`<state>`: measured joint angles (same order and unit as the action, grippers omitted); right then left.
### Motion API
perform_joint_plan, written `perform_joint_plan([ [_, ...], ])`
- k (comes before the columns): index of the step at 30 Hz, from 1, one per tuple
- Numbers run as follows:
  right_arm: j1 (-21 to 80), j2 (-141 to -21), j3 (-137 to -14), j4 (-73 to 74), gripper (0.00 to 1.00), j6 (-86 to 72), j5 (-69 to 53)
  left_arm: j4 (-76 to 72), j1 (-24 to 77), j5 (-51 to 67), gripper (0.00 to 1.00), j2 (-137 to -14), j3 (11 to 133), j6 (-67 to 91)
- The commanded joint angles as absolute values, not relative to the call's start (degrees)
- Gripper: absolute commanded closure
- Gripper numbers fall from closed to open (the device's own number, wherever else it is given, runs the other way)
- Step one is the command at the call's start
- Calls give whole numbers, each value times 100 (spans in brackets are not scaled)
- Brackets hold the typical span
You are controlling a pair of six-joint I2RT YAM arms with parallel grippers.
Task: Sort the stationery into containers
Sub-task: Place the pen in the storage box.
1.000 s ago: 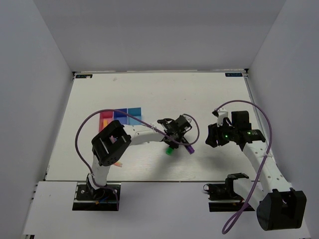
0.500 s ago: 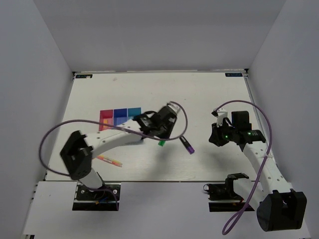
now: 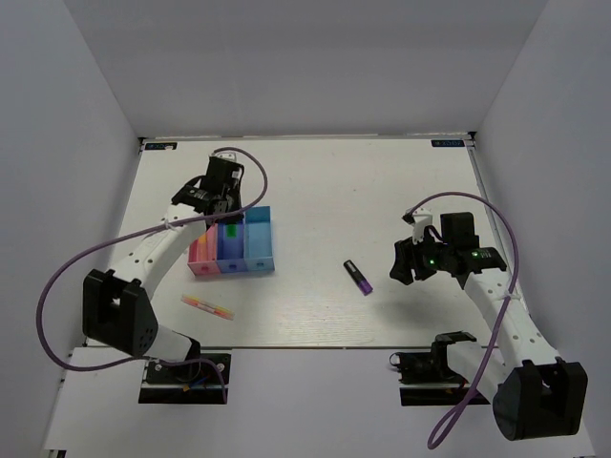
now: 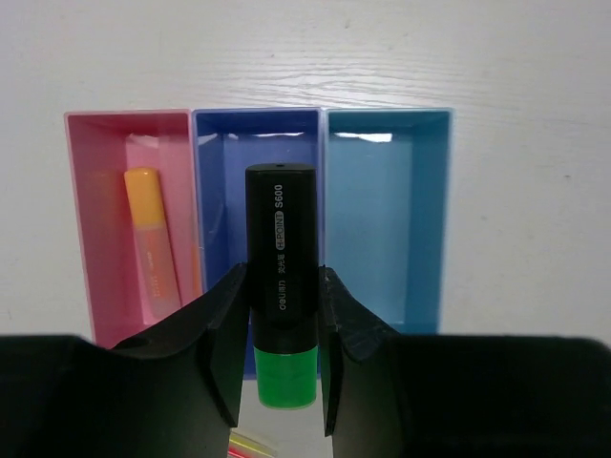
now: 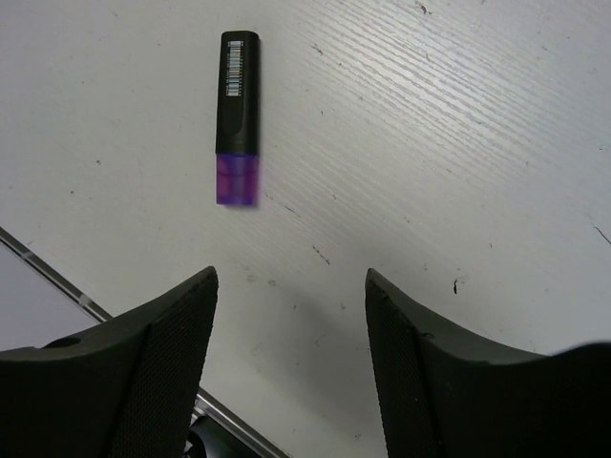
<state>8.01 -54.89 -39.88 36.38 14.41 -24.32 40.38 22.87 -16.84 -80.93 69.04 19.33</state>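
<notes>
Left gripper [image 4: 282, 291]: clamped on one green, black-capped plastic marker [image 4: 280, 229] above the dark blue bin [image 4: 215, 181], the middle of three joined plastic bins near the counter's left edge. One orange-pink marker [image 4: 153, 248] in the pink-red bin [image 4: 86, 191]. Right gripper [image 5: 286, 315]: wide open, empty, near one purple marker [image 5: 237, 119]. One thin pen [image 3: 208, 305], near-left corner.

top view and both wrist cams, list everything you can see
table: 1, white, under everything
bins: 3 joined in a row, pink-red bin, dark blue bin, light blue bin, left part of table
orange-pink marker: 1, inside pink-red bin
green marker: 1, black cap, held over dark blue bin
purple marker: 1, black cap, on table right of centre
thin pen: 1, pink-orange-yellow, on table near side of bins
left gripper: 1, black, shut on green marker
right gripper: 1, black, open, above table by purple marker
</notes>
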Motion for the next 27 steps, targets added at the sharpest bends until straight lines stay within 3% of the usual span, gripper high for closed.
perform_joint_plan([
  [1, 826, -5485, -4149, 3647, 35, 1521, -2479, 4052, 2048, -1477, 96, -8339, 6899, 1784],
  [7, 835, -5502, -4157, 3639, 35, 1529, -2470, 3999, 1943, -1617, 77, -8788, 6812, 1775],
  [9, 852, -5519, -4149, 3630, 35, 1538, -2470, 3938, 1899, -1617, 64, -8868, 6759, 1767],
  [16, 879, -5625, -4157, 3665, 14, 1617, -2557, 3929, 1881, -1565, 43, -8939, 6724, 1767],
  [19, 1010, -5862, -4297, 3804, 14, 1739, -2715, 3964, 1881, -1538, 38, -8825, 6759, 1767],
  [23, 1213, -6370, -4561, 3789, 20, 1837, -2813, 4157, 1986, -1451, 40, -8403, 6707, 1802],
  [27, 1643, -7118, -5052, 3595, 24, 1872, -2506, 4367, 2275, -1284, 78, -7139, 6040, 1942],
])
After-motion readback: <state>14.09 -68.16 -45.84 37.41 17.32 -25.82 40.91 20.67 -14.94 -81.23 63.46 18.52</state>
